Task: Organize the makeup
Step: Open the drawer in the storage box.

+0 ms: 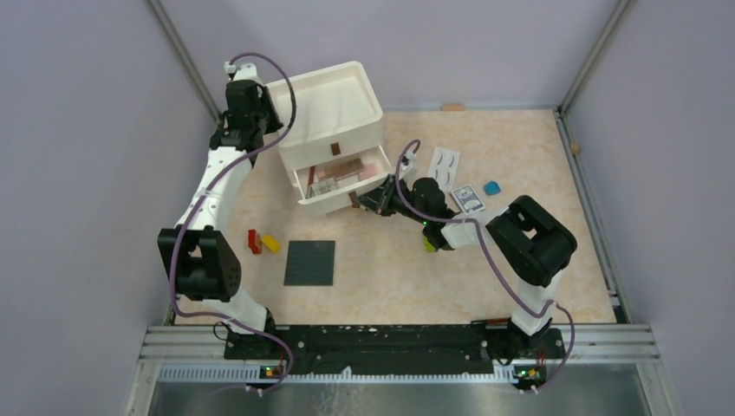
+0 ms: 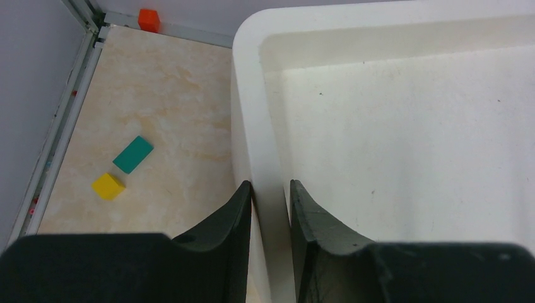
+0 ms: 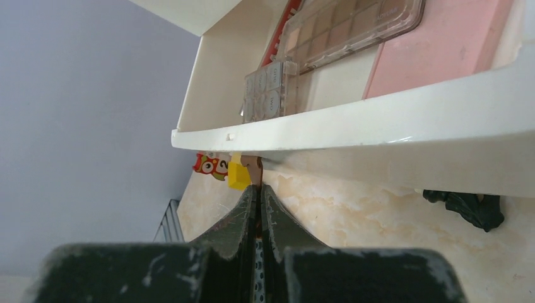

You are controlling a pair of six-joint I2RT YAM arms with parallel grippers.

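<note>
A white drawer box (image 1: 334, 113) stands at the back, its lower drawer (image 1: 340, 198) pulled open. In the drawer lie a brown palette (image 3: 353, 28), a pink compact (image 3: 435, 53) and a small clear case (image 3: 270, 91). My right gripper (image 1: 368, 201) is shut on the drawer's thin brown pull tab (image 3: 254, 169), fingertips pinched together (image 3: 257, 188). My left gripper (image 2: 271, 189) straddles the rim wall of the box's top tray (image 2: 404, 126) on its left side, jaws pressed on both sides. A white false-eyelash card (image 1: 445, 165) lies on the table to the right of the box.
A printed card (image 1: 468, 199) and a blue piece (image 1: 492, 187) lie near the eyelash card. Red (image 1: 254, 241) and yellow (image 1: 271, 243) bricks and a dark studded plate (image 1: 310, 263) sit front left. Teal (image 2: 132, 154), yellow (image 2: 108, 186) and orange (image 2: 149, 19) blocks lie to the left of the box.
</note>
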